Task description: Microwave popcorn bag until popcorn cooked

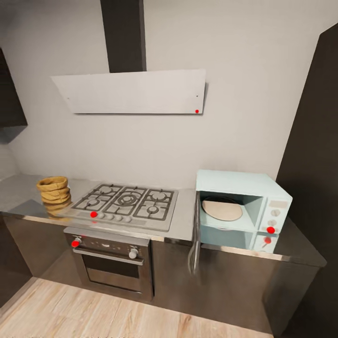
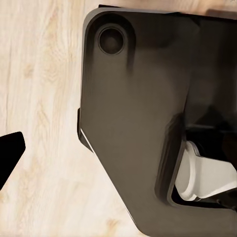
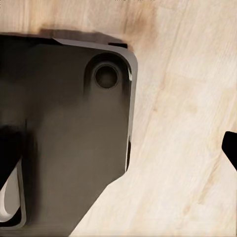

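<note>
The bag (image 1: 53, 189) sat on the counter (image 1: 19, 192) at the left end, just beside the hob (image 1: 126, 203), well apart from the microwave (image 1: 241, 206) at the right. The microwave door (image 1: 195, 239) hung open, with a pale plate (image 1: 221, 209) inside. Both wrist cams looked down at the dark base (image 2: 133, 123) over the wood floor (image 3: 187, 148). Couldn't tell how either gripper's fingers were set.

Brushed-metal countertop (image 1: 185, 220) with a shiny front edge, wrinkled papery popcorn bag (image 1: 53, 189), light matt wooden floor (image 1: 94, 312).
</note>
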Tool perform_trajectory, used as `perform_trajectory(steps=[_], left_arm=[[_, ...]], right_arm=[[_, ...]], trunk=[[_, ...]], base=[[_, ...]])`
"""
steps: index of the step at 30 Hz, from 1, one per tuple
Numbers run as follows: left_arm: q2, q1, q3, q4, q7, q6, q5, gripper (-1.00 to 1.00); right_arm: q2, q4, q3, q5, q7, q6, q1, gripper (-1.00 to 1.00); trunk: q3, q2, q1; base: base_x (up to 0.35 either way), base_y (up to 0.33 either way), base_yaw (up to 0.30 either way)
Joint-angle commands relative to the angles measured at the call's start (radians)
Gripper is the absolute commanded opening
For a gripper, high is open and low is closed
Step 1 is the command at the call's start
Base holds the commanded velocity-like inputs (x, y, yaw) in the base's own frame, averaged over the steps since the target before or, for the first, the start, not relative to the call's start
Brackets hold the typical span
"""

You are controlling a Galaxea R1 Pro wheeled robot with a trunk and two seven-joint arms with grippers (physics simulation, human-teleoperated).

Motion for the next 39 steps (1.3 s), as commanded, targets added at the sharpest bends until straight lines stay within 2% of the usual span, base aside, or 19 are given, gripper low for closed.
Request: perform_trajectory(steps=[1,19,39], left_arm=[[-0.001,0.0,0.007,0.0,0.0,-0.001,0.001,1.0],[-0.002,0.0,0.008,0.0,0.0,-0.001,0.001,1.0],[-0.002,0.0,0.007,0.0,0.0,-0.001,0.001,1.0]], right_arm=[[0.0,0.005,0.006,-0.003,0.003,-0.008,-0.002,1.0],[0.003,0.008,-0.001,-0.005,0.001,-0.01,-0.002,1.0],[0.003,0.008,-0.001,-0.005,0.001,-0.01,-0.002,1.0]], trunk=[[-0.001,-0.001,0.0],[-0.001,-0.001,0.0],[-0.001,-0.001,0.0]], base=[[0.0,0.009,0.225],[0.0,0.002,0.256],[0.052,0.276,0.259]])
